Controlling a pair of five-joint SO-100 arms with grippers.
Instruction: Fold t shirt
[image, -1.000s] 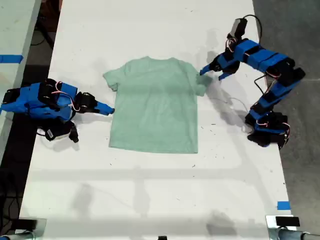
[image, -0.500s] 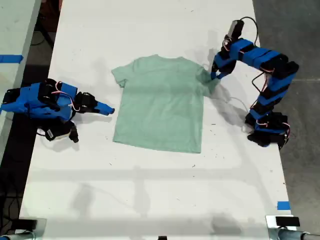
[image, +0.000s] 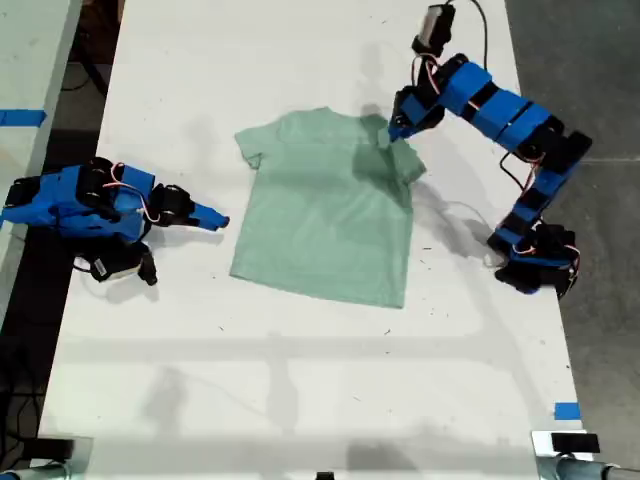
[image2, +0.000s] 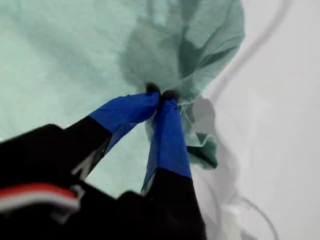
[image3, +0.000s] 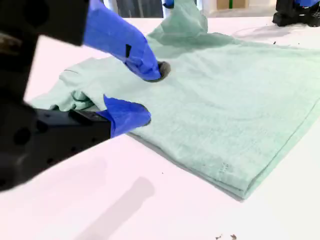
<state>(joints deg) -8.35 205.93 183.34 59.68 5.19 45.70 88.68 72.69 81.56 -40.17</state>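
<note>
The t shirt (image: 325, 205) lies spread on the white table (image: 300, 400), near the table's middle in the exterior view, with its neck toward the far edge and its hem toward the near one. Most of it is flat. The sleeve at the exterior view's right is lifted and bunched.

The robot's "my first gripper" (image2: 161, 94) has its two blue fingers pressed tip to tip on that bunched sleeve, with cloth gathered and pulled up around the dark fingertips (image2: 152, 89). In the exterior view this gripper (image: 393, 131) reaches in from the arm based at the view's right and hangs over the shirt's shoulder, the pinched fabric raised off the table and casting a shadow on the cloth beneath.

The robot's "my second gripper" (image3: 142, 92) stands apart, its fingers spread with a clear gap between them. Both fingers are over bare table just beside the shirt's edge; whether either tip actually touches the cloth is hard to tell from this low angle. In the exterior view it (image: 212, 216) lies low at the view's left, pointing at the shirt's side edge and stopping just short of it.
</note>
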